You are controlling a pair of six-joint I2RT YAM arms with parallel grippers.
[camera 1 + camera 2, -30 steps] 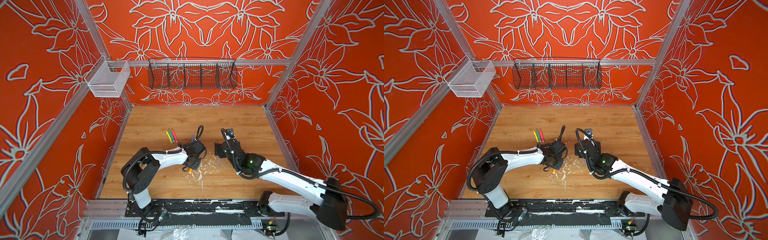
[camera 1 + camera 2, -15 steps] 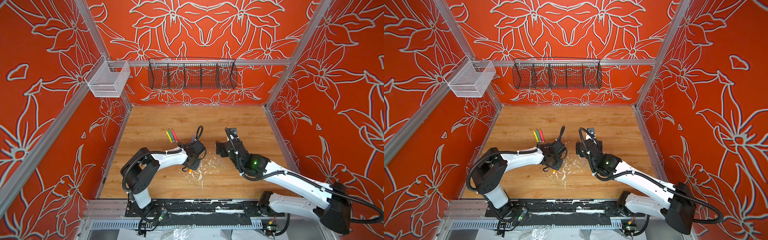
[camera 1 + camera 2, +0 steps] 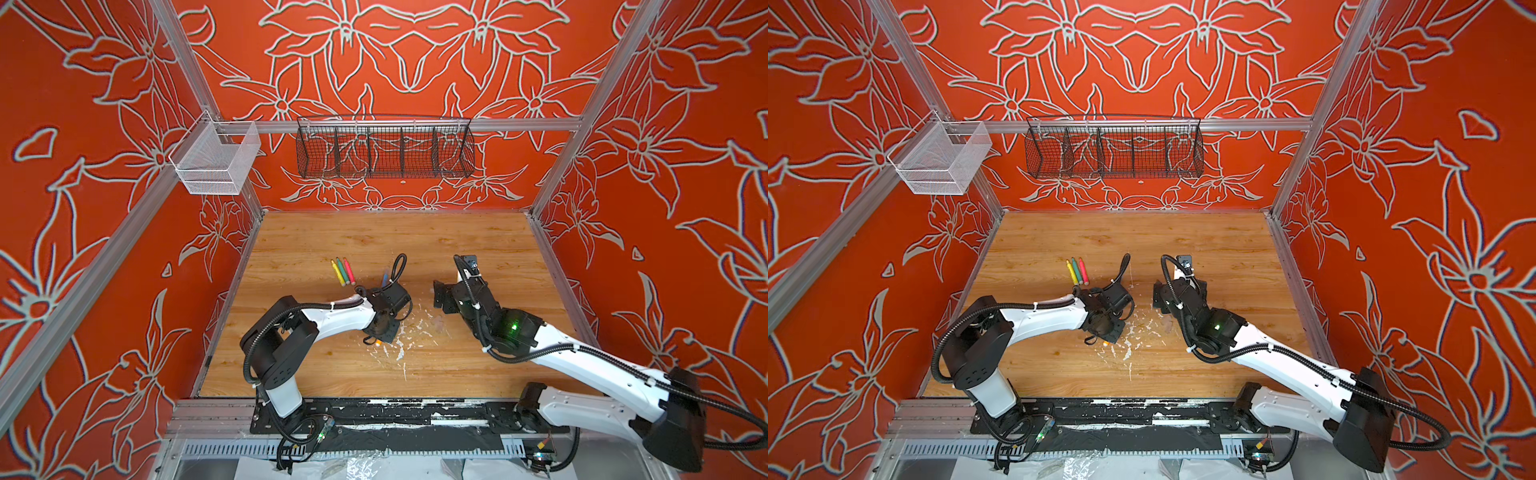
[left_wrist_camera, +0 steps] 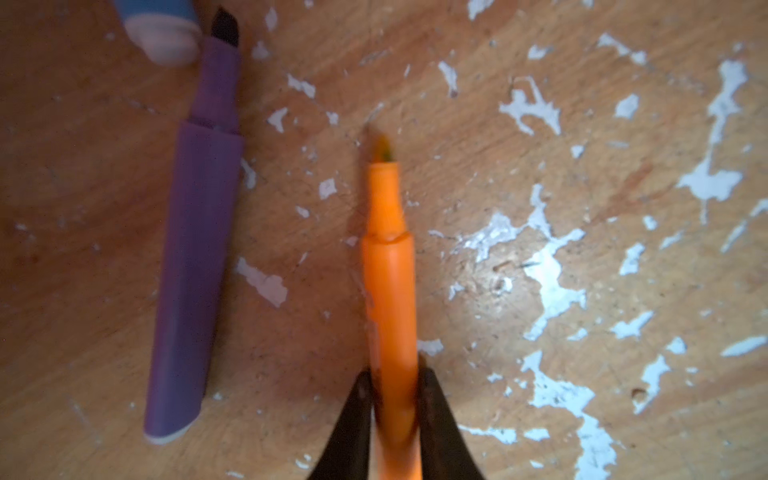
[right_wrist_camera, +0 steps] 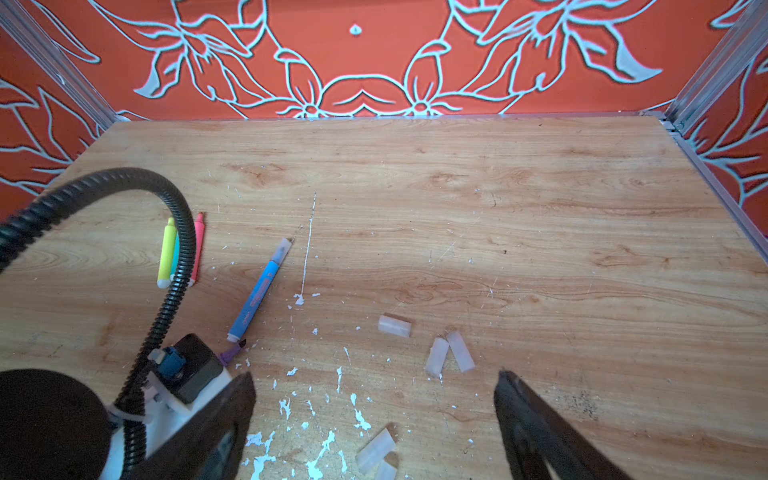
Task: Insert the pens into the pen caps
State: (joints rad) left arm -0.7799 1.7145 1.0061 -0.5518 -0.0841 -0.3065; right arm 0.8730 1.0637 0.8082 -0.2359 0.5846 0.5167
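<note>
The left gripper [image 4: 395, 384] is clamped on the orange pen [image 4: 388, 270] near its butt end, with black fingers [image 4: 353, 415] pressed to both sides of the barrel. The pen points straight away from the wrist, uncapped, its tip dark and stained. I cannot tell whether the tip touches the wood. In both top views the left arm reaches from the front left corner toward the middle of the desk [image 3: 415, 237], wrist bent steeply down.

The right gripper [image 5: 376, 376] stands wide apart and holds nothing. It hovers just right of the desk's middle, and its arm runs in from the front right corner.

From the right gripper to the back edge and the right edge there is only bare wood. Around the middle and toward the front, the surface is chipped into white flecks.

The purple pen [image 4: 195, 257] lies flat just beside the orange one, nearly parallel and uncapped. Its dark tip sits next to the white butt of the blue pen [image 5: 259, 291], which wears a clear cap on its far end. Left of the middle, the yellow pen [image 5: 167, 253], green pen [image 3: 343, 270] and pink pen [image 5: 198, 245] lie side by side, all uncapped.

Five loose caps [image 5: 394, 325] rest between the grippers — one alone, two touching in a V, and two more nearer the front.
</note>
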